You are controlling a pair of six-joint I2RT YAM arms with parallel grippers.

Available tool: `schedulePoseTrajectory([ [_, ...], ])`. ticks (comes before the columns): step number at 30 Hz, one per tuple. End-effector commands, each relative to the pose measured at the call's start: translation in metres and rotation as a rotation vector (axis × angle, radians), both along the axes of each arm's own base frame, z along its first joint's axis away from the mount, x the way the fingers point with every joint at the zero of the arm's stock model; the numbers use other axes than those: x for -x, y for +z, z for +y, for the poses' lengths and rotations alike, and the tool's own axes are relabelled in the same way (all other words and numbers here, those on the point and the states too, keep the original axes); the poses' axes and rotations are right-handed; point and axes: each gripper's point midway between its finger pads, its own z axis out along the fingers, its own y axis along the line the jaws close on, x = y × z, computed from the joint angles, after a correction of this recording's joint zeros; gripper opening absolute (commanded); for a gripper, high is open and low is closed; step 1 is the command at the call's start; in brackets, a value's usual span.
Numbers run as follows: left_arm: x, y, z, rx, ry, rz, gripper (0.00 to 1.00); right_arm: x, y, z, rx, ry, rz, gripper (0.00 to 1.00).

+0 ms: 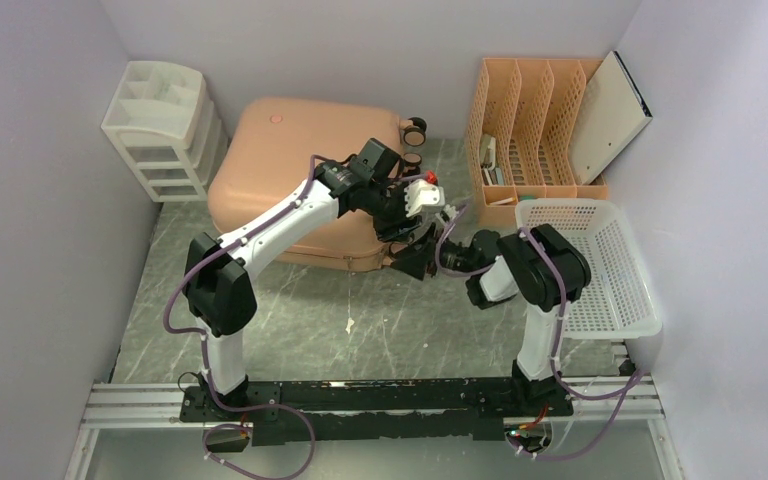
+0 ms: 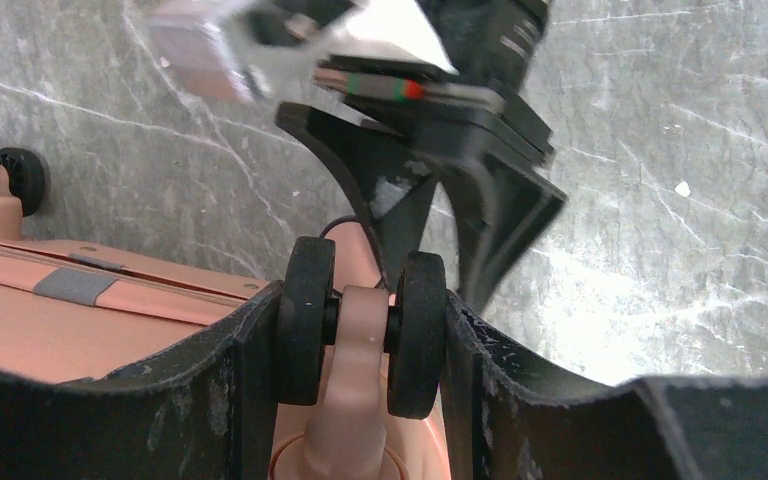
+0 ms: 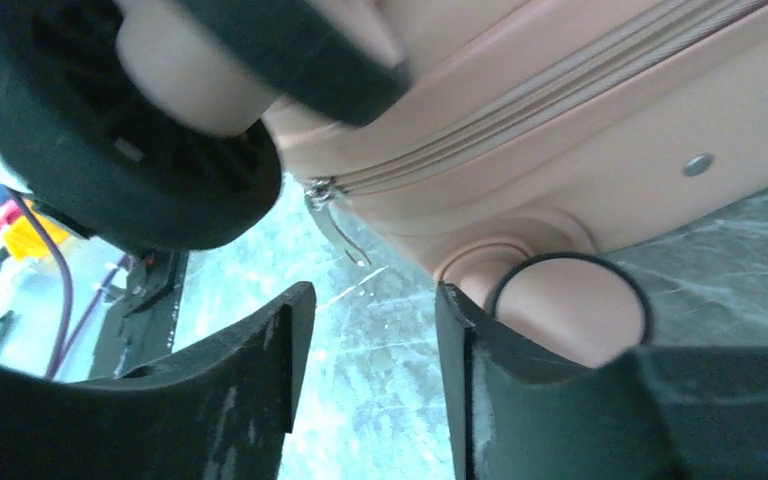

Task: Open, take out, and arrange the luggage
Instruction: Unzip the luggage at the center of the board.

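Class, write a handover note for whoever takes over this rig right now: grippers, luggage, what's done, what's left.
Left gripper: shut on a spinner wheel at a corner of the luggage.
Right gripper: open, empty, zipper pull just ahead.
Luggage: lying flat on the table, zip closed where visible.
Done: wheel braced.
Left: unzip, open, take out, arrange.

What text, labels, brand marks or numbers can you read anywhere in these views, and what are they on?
No text is legible in any view.
Round logo on the luggage: too small to read.
Items in the orange file rack: any print is too small to read.
Both wrist views: no lettering shows.
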Motion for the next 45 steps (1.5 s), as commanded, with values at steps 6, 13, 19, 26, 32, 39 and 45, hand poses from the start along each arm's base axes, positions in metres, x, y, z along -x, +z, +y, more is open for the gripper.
schedulePoseTrajectory([
  [6, 0.010, 0.074, -0.007, 0.184, 0.037, 0.029, 0.05, 0.000, 0.032, 0.011, 0.097, -0.218, -0.502, 0.57],
  [13, -0.004, 0.076, 0.000, 0.217, 0.063, 0.069, 0.05, -0.004, 0.033, 0.023, 0.275, -0.388, -0.799, 0.65],
  [19, -0.001, 0.075, -0.001, 0.230, 0.051, 0.087, 0.05, -0.019, 0.025, 0.026, 0.418, -0.530, -0.839, 0.65],
  [26, 0.001, 0.077, -0.002, 0.237, 0.045, 0.092, 0.05, -0.028, 0.029, 0.027, 0.469, -0.637, -0.835, 0.58],
  [32, 0.002, 0.079, -0.001, 0.240, 0.046, 0.093, 0.05, -0.021, 0.033, 0.037, 0.465, -0.636, -0.851, 0.39],
  [39, 0.002, 0.078, 0.000, 0.238, 0.045, 0.090, 0.05, -0.022, 0.032, 0.036, 0.474, -0.645, -0.835, 0.18],
  [45, 0.003, 0.078, 0.002, 0.235, 0.043, 0.083, 0.05, -0.014, 0.028, 0.042, 0.461, -0.578, -0.863, 0.00],
])
